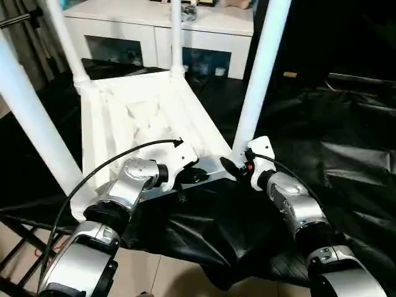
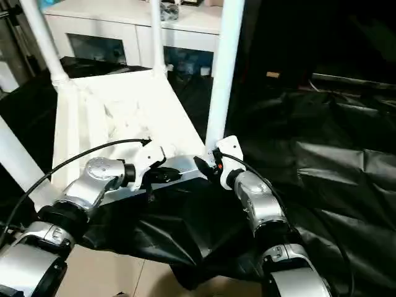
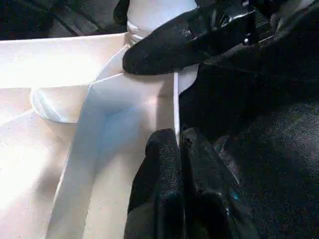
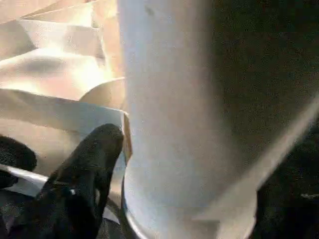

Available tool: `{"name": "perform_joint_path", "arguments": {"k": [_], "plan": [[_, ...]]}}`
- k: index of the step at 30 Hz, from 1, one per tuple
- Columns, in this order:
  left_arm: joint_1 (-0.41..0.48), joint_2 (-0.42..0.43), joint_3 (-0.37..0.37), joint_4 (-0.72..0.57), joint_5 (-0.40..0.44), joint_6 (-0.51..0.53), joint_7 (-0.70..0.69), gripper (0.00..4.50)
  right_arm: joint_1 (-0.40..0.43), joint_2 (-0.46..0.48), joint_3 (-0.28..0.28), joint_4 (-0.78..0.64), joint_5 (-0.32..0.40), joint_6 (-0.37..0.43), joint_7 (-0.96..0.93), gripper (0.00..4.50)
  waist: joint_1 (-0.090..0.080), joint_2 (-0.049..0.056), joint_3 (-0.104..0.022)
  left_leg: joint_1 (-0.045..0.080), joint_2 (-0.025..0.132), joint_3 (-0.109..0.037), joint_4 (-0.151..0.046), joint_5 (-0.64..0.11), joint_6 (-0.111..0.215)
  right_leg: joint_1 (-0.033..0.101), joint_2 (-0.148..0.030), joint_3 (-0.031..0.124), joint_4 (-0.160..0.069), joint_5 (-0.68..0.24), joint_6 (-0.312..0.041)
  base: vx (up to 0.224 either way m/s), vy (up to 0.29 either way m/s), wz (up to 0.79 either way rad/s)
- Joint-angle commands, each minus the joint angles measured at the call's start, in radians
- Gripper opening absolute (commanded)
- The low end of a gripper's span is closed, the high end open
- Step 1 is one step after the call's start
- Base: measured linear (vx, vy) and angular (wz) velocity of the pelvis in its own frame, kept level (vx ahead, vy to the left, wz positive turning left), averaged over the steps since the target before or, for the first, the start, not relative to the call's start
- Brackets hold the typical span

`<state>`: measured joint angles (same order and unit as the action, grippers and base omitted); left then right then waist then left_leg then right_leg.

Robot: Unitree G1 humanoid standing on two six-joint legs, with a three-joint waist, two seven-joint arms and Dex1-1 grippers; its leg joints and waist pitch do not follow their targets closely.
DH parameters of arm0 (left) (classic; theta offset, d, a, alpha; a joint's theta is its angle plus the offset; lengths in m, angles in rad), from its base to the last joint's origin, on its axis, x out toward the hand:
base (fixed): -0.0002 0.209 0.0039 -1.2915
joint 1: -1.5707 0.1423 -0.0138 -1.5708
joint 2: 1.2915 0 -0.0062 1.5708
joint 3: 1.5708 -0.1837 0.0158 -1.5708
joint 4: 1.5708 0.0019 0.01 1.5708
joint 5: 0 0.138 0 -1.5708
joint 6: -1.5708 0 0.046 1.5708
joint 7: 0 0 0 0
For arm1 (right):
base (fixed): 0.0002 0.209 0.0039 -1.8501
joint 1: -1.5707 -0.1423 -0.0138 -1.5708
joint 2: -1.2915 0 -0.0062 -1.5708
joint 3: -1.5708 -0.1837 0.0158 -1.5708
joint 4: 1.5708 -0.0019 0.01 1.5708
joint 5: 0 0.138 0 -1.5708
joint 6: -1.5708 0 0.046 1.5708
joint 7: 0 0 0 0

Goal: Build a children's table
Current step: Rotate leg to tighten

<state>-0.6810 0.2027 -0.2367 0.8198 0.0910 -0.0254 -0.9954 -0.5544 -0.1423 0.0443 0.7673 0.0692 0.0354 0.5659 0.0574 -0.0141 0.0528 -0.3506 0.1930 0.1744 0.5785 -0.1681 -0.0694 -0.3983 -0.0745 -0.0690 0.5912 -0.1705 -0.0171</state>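
because the tabletop (image 1: 148,117) lies underside up on black sheeting, its four legs (image 1: 260,74) point upward. the left claw (image 3: 178,142) sits clenched on the near rim, steadying it; just beside it, the right claw (image 1: 238,168) stands released around the near-right leg's base.

Both silver forearms reach forward and inward, wrists angled toward each other. Left gripper (image 1: 197,175): fingers (image 3: 169,174) pressed together, pointing right. Right gripper (image 1: 232,166): one black finger (image 4: 89,169) visible, pointing left; spread not discernible.
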Motion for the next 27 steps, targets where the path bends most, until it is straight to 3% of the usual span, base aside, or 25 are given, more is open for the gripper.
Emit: {"name": "perform_joint_path", "arguments": {"k": [1,3,7,10,14,19,20,27], "plan": [[0.003,-0.051,-0.053,-0.028,-0.026,-0.036,-0.071,0.0,-0.015,0.015,0.078,-0.008,-0.004,0.006,0.113,3.86,0.002,-0.01,-0.056,0.007,0.032,-0.011,-0.073,-0.344,0.035,0.032,-0.07,0.042,-0.095,-0.46,-0.136,0.0,0.0,0.0],[0.012,-0.025,-0.06,-0.037,-0.03,-0.051,-0.128,0.0,-0.007,-0.028,0.084,-0.03,0.007,-0.006,0.199,3.86,0.005,-0.008,-0.059,0.002,0.033,-0.011,-0.073,-0.32,0.045,0.039,-0.071,0.044,-0.087,-0.394,-0.158,0.0,0.0,0.0],[0.019,0.025,-0.068,-0.037,-0.031,-0.085,-0.216,0.0,0.03,-0.117,0.096,-0.124,0.064,0.014,0.412,3.86,0.02,-0.008,-0.069,-0.004,0.036,0.001,-0.058,-0.204,0.094,0.049,-0.065,0.046,-0.059,-0.156,-0.23,0.013,-0.005,0.02],[0.019,0.047,-0.063,-0.036,-0.042,-0.102,-0.266,0.0,0.054,-0.169,0.112,-0.175,0.086,0.044,0.529,3.86,0.038,-0.008,-0.073,-0.006,0.037,0.002,-0.054,-0.141,0.121,0.053,-0.065,0.043,-0.047,-0.072,-0.254,0.035,-0.014,0.02],[0.017,0.068,-0.06,-0.039,-0.065,-0.109,-0.353,0.0,0.063,-0.213,0.128,-0.204,0.104,0.086,0.638,3.86,0.046,-0.008,-0.069,-0.006,0.039,0.001,-0.057,-0.164,0.105,0.054,-0.068,0.041,-0.051,-0.137,-0.25,0.0,0.0,0.0],[0.016,0.082,-0.066,-0.043,-0.088,-0.109,-0.434,0.0,0.064,-0.241,0.147,-0.217,0.101,0.107,0.693,3.54,0.05,-0.007,-0.064,0.001,0.042,0.0,-0.063,-0.211,0.07,0.047,-0.071,0.043,-0.063,-0.245,-0.225,0.0,0.0,0.0],[0.014,0.085,-0.069,-0.042,-0.09,-0.11,-0.452,0.0,0.065,-0.252,0.159,-0.22,0.092,0.108,0.709,3.24,0.052,-0.008,-0.064,0.002,0.042,0.0,-0.063,-0.218,0.064,0.047,-0.071,0.043,-0.064,-0.26,-0.22,0.0,0.0,0.0],[0.006,0.09,-0.067,-0.03,-0.087,-0.116,-0.477,0.0,0.074,-0.262,0.167,-0.246,0.094,0.128,0.736,2.75,0.055,-0.012,-0.067,-0.002,0.041,0.0,-0.061,-0.187,0.066,0.049,-0.071,0.043,-0.058,-0.217,-0.219,0.0,0.0,0.0]]}}
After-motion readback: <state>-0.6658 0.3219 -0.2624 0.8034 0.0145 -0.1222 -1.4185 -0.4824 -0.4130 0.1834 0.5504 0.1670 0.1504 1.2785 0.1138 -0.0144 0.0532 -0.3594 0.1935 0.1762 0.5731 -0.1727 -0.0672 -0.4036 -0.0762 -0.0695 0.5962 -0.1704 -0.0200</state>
